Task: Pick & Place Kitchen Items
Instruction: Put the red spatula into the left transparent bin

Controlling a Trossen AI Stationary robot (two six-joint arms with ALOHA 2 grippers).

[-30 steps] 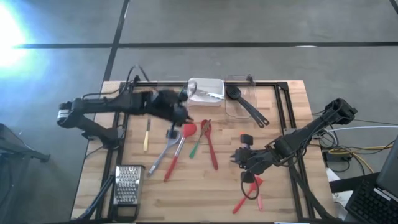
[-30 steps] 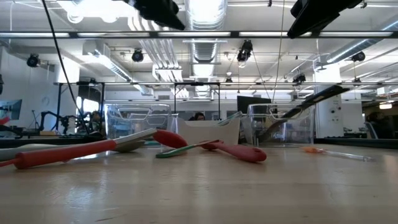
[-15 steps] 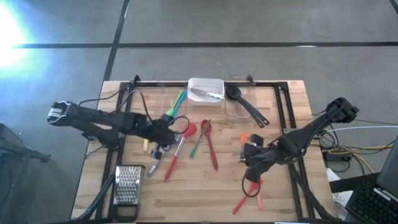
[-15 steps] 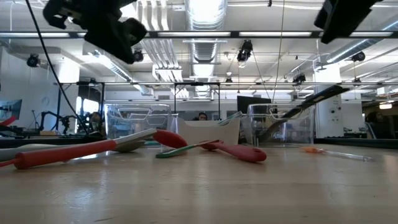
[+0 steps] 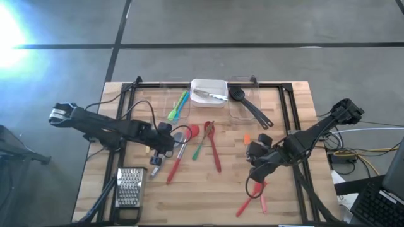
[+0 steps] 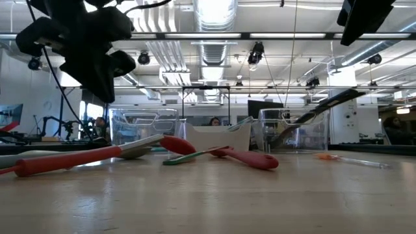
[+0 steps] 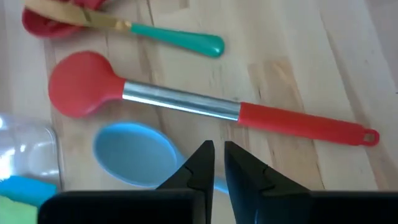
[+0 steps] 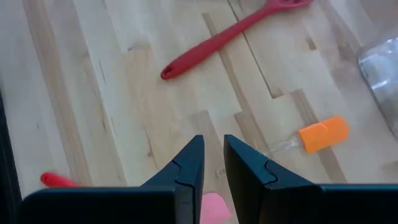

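Left gripper [image 7: 216,163], fingers nearly together and empty, hovers over the blue spoon with a grey handle [image 7: 135,153] mid-table. Jaws that narrow could just shove it into the red silicone spoon with a metal neck [image 7: 186,106]. Right gripper [image 8: 213,167], narrow too, waits toward the table's right edge.

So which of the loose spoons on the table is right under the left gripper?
The blue-headed spoon: its bowl lies just ahead of the left gripper. The red spoon with the metal shaft lies beyond it, the green-handled one farther still.
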